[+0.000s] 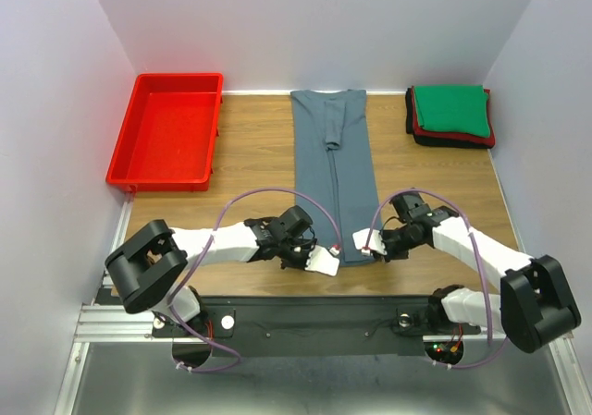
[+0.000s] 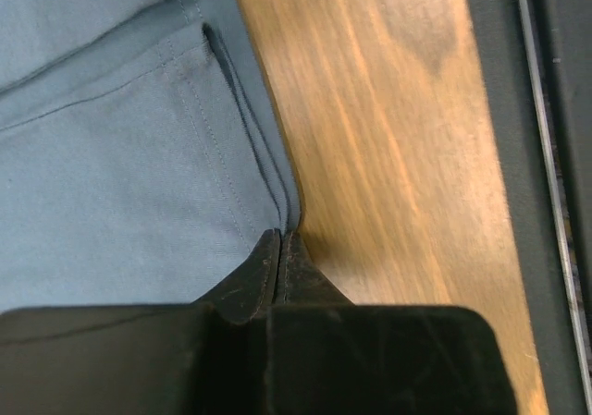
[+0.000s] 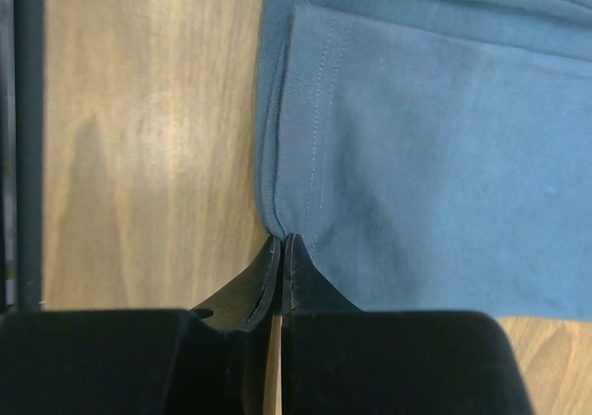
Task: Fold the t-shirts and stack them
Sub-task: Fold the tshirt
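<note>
Left gripper and right gripper are both pinching shut on the near corners of the shirt, by the table's near edge. Bites are looking shallow, just the hem tips, so a corner is at risk of slipping out on a lift. Or one layer alone is coming up and skewing the fold. Shirt is lying flat, blue-grey, sides folded in to a long strip, running toward the far wall. Stack, green over red and black, is sitting far right.
</note>
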Tool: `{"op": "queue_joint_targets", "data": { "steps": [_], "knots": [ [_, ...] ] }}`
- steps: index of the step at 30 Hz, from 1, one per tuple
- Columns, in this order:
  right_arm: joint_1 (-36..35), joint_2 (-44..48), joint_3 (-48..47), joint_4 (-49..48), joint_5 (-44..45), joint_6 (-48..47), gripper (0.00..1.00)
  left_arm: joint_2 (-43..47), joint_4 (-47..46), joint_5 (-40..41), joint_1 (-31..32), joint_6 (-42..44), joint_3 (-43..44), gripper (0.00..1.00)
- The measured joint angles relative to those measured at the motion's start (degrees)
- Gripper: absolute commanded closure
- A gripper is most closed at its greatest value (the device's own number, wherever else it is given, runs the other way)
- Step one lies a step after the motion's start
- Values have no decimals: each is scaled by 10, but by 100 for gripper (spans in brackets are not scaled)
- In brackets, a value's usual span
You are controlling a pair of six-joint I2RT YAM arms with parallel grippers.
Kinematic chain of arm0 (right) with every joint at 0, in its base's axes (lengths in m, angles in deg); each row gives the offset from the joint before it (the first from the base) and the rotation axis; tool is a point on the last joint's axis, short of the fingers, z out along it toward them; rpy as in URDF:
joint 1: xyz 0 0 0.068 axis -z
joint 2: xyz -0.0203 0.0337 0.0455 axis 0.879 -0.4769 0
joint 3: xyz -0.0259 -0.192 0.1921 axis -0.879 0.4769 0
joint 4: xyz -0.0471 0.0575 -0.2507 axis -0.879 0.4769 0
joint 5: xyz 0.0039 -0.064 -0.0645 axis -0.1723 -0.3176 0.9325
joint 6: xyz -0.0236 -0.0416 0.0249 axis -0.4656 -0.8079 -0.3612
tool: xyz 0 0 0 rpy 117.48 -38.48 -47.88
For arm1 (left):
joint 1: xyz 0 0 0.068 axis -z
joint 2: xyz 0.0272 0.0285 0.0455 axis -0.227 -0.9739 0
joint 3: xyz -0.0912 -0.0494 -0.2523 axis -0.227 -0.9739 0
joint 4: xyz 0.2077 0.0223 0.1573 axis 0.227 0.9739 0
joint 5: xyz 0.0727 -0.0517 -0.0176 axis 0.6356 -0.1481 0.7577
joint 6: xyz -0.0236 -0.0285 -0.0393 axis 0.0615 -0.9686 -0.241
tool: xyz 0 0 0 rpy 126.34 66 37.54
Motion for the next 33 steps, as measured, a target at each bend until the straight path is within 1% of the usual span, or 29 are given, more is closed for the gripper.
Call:
{"op": "queue_joint_targets", "data": {
  "steps": [7, 12, 16, 20, 23, 27, 33],
  "knots": [
    [-6, 52, -17, 51, -7, 12, 99, 35, 25, -19, -1, -11, 2, 100],
    [-6, 67, -40, 76, -10, 36, 99, 67, 47, -30, -7, -21, 9, 100],
    [-6, 56, -80, 82, -4, 50, 100, 73, 68, -52, -48, -26, 42, 100],
    [3, 10, -134, 75, -2, 56, 99, 68, 85, -66, -108, -15, 86, 100],
    [11, -30, -171, 64, -2, 53, 99, 49, 93, -74, -137, 1, 123, 100],
    [37, -101, -224, 50, -6, 38, 99, -8, 98, -80, -177, 30, 176, 100],
    [76, -210, -317, 42, -17, 4, 99, -94, 111, -83, -216, 67, 254, 100]
  ]
}}
